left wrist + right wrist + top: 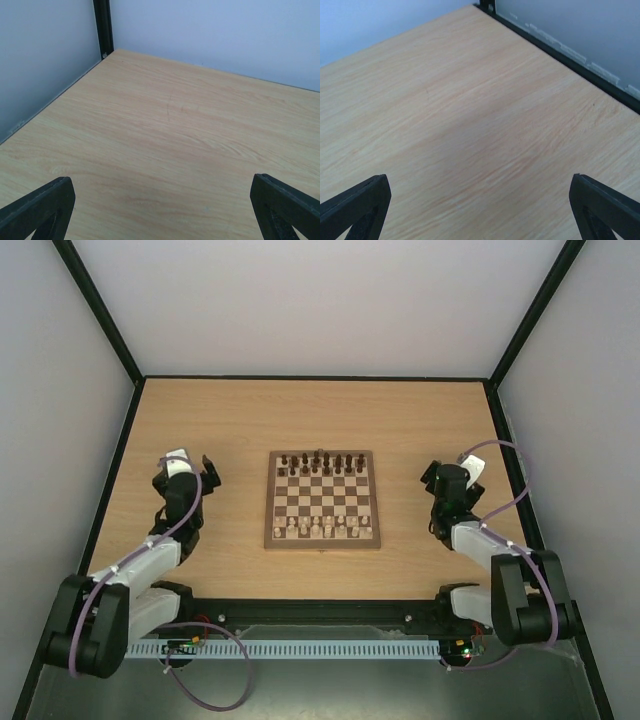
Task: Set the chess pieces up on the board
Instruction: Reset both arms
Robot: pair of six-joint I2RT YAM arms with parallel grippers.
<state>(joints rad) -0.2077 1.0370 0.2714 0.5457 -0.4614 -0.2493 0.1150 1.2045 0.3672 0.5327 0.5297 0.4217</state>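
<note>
The board [322, 499] lies in the middle of the table in the top view. The dark brown chess pieces [322, 462] stand in two rows on its far side. Pale cream pieces [322, 529] stand in two rows on its near side. My left gripper [186, 466] is open and empty, well left of the board. My right gripper [451, 474] is open and empty, right of the board. In the left wrist view the fingers [40, 210] frame bare table. In the right wrist view the fingers [357, 205] also frame bare table. No piece shows in either wrist view.
Grey walls with black frame posts [100, 310] close the table on the left, back and right. A black rail [320, 612] and a white cable strip run along the near edge between the arm bases.
</note>
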